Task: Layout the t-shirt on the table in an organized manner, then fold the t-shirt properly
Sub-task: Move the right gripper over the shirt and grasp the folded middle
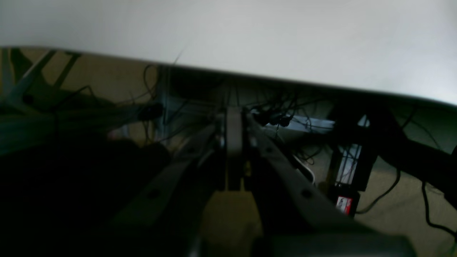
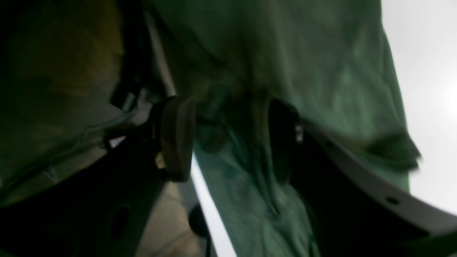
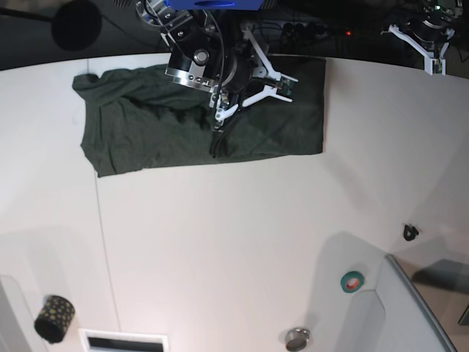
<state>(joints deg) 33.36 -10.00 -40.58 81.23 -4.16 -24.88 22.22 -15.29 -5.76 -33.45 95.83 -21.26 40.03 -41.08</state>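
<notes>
**Green shirt spread at the far edge of the white bench**

The broad white bench (image 3: 242,242) fills nearly all of the overhead view, smooth and matte, with a thin seam line running down its left side and a curved far edge against a dark background of cables and frames.

The t-shirt (image 3: 146,132) is the biggest loose thing on it: dark green, soft, lying as a rough wide rectangle along the far edge. Its left part is rumpled with folds and creases; its right part lies flatter with a straighter border.

The right hand (image 2: 230,139) hangs over the middle of the shirt. Seen from its wrist, its two dark rounded pads (image 2: 176,137) stand partly apart, with a wrinkled ridge of green cloth between them. Whether the pads actually press the fabric I cannot tell; the view is blurred.

The left hand (image 1: 234,139) sits off the bench beyond the far right corner, its fingers drawn together with nothing between them, pointing at the bench's edge and the cable tangle beneath it.

Smaller things lie on the near side: a grey raised tray (image 3: 429,308) at the right corner, a black speckled roll (image 3: 54,317) at the left, a teal ring of tape (image 3: 352,281), a small metal disc (image 3: 297,338) and a small black clip (image 3: 410,232).
</notes>
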